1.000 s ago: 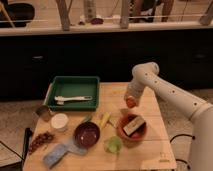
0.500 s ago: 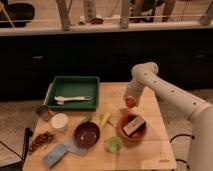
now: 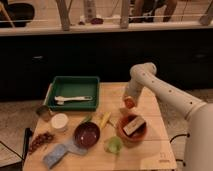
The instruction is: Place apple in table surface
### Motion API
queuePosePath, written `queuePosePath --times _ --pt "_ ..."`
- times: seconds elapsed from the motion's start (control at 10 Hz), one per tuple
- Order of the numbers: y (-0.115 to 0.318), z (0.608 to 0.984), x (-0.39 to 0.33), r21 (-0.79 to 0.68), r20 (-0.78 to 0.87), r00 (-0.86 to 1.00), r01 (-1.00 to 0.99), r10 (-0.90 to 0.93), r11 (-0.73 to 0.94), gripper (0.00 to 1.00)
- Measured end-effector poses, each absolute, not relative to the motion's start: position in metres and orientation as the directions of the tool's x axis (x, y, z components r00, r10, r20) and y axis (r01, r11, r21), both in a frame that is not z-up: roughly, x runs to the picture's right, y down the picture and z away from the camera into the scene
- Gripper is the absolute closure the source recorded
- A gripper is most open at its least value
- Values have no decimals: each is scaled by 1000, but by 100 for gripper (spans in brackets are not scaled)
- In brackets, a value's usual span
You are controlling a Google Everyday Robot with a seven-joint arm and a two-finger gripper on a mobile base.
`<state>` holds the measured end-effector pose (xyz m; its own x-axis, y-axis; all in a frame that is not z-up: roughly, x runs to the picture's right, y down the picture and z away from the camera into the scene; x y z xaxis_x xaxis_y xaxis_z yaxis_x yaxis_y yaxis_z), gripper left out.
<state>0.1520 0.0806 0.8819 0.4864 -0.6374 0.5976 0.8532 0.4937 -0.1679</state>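
The apple (image 3: 130,103) is a small orange-red fruit held at the tip of my gripper (image 3: 129,104), just above the light tan wooden table surface (image 3: 150,150). It hangs right behind the far rim of the terracotta-brown bowl (image 3: 132,129). The white arm reaches in from the right and bends down over the table's back middle. The apple hides the fingertips.
A green tray (image 3: 75,91) with a white utensil stands at the back left. A dark maroon bowl (image 3: 86,134), a green cup (image 3: 114,145), a banana (image 3: 104,120), a white cup (image 3: 59,121), a tin (image 3: 43,112), grapes (image 3: 40,141) and a blue cloth (image 3: 54,155) lie in front.
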Motion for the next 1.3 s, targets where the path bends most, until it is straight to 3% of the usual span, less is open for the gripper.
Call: queuePosePath --times 1.0,1.1,1.3 --pt "91 903 156 -201 602 513 839 -611 506 97" --pt "91 905 157 -203 606 515 837 -606 508 94" --pt "91 907 159 -206 617 516 834 -594 512 74"
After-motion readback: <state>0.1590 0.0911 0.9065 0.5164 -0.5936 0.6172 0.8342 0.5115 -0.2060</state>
